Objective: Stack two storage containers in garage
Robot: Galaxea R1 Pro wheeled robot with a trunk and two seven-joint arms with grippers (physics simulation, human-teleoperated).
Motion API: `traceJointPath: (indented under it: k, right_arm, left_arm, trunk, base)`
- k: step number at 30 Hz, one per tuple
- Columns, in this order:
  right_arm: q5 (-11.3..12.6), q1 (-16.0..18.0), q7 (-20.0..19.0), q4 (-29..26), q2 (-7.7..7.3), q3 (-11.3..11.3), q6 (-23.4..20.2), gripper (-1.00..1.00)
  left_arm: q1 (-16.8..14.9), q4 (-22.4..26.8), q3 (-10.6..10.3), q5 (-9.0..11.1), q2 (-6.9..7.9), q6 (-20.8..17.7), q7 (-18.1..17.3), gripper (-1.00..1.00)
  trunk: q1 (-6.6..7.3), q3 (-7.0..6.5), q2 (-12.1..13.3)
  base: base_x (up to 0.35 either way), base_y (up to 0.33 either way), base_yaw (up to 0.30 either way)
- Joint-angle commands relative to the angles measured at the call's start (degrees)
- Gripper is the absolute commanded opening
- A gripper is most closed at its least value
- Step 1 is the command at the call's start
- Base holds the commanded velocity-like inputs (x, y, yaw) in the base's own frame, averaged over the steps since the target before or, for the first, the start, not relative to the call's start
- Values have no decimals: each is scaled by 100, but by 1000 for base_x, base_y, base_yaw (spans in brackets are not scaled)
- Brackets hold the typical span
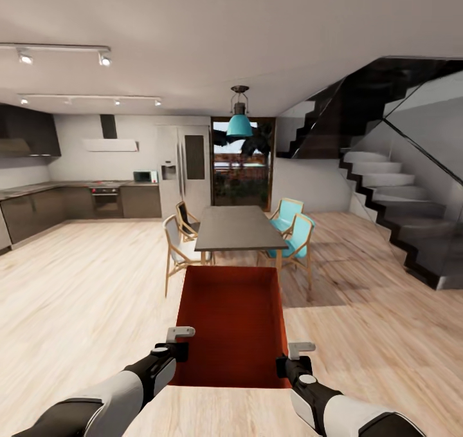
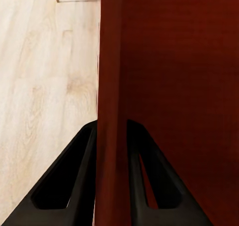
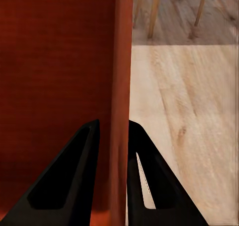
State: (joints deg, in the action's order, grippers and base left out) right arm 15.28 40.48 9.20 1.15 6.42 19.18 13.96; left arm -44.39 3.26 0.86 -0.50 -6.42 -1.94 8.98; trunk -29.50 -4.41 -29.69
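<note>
An orange-red bin [image 1: 231, 324] was held out in front of the robot, carried between both arms above a light plank floor [image 1: 83, 282]. The left claw [image 2: 112, 136] was pinched on the bin's left wall, one finger inside and one outside; the right claw [image 3: 114, 133] was clamped the same way on the right wall. Beyond the claws, just past the bin's far edge, a dark dining table [image 1: 235, 226] stood with wooden chairs [image 1: 292, 237] around it; a kitchen was seen further off on the left-claw side, a staircase [image 1: 392, 205] on the right-claw side. The carrying step was judged to be in hand, with no garage in sight. The next move was judged to call for steering around the table while both grips were kept level.
</note>
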Motion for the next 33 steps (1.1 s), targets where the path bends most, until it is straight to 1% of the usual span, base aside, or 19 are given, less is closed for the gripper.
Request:
traceJointPath:
  k: [1,33]
  right_arm:
    - [63,4,21,-1,-8,-37,564,-100]
    - [63,6,21,-1,-9,-39,564,-100]
  left_arm:
    - [1,-9,248,6,194,-25,60,-100]
    - [1,-9,248,6,194,-25,60,-100]
  trunk:
    - [-2,2,-4]
    - [-2,2,-4]
  base:
    - [0,0,-247]
    - [0,0,-249]
